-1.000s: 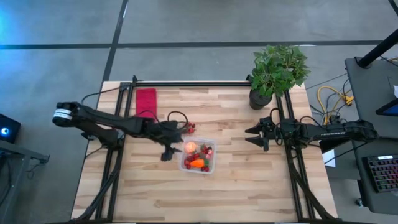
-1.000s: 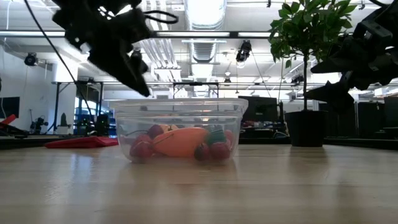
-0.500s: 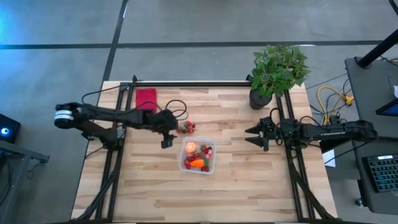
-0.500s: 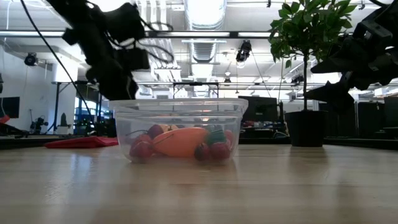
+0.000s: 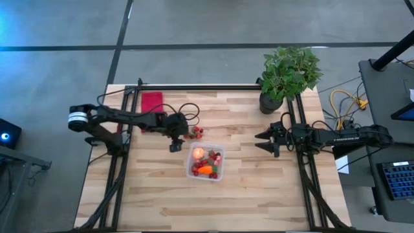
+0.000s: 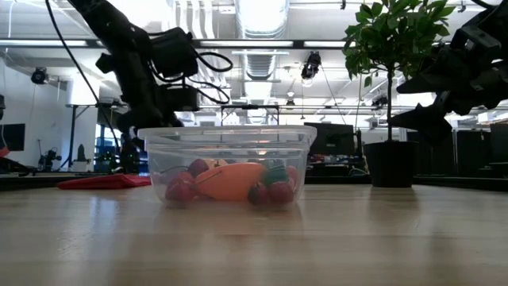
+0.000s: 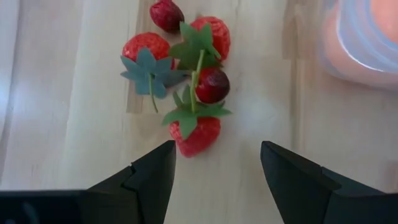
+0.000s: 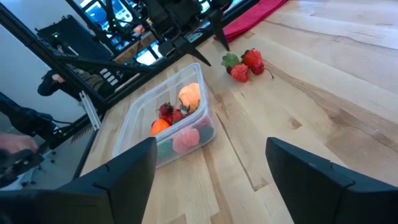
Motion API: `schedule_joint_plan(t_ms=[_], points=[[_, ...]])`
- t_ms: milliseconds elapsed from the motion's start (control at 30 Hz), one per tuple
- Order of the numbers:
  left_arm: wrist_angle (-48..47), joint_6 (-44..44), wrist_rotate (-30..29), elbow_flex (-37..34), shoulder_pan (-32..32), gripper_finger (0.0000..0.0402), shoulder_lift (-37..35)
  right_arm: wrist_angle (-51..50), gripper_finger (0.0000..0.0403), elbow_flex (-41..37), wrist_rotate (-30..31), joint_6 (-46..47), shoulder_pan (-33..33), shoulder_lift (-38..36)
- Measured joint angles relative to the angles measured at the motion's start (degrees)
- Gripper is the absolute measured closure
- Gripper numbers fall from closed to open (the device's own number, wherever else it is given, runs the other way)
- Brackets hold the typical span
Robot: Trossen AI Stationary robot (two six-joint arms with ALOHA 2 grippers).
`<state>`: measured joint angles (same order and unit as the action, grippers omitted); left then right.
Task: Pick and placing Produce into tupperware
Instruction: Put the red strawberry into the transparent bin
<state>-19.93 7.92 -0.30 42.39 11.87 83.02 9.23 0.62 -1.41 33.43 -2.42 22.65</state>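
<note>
Wood table point(image 5: 149, 188), tupperware point(image 5: 207, 163), left gripper point(image 7: 214, 163) above strawberries point(image 7: 186, 68)

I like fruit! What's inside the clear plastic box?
The tupperware holds an orange carrot, a pale round fruit and red berries. Pieces at the bottom are covered by others.

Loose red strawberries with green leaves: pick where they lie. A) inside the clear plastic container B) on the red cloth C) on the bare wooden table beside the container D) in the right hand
C: the strawberries rest on the wooden table, outside the clear plastic container, just ahead of the open left hand.
</note>
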Motion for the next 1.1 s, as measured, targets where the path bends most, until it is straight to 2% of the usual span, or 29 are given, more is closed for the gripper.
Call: schedule_joint_plan(t_ms=[1100], points=[[6.2,1.6,3.1,-0.8,4.9,0.0181,1.4,0.0,0.0108,0.0,0.0,0.0,0.0,0.0]])
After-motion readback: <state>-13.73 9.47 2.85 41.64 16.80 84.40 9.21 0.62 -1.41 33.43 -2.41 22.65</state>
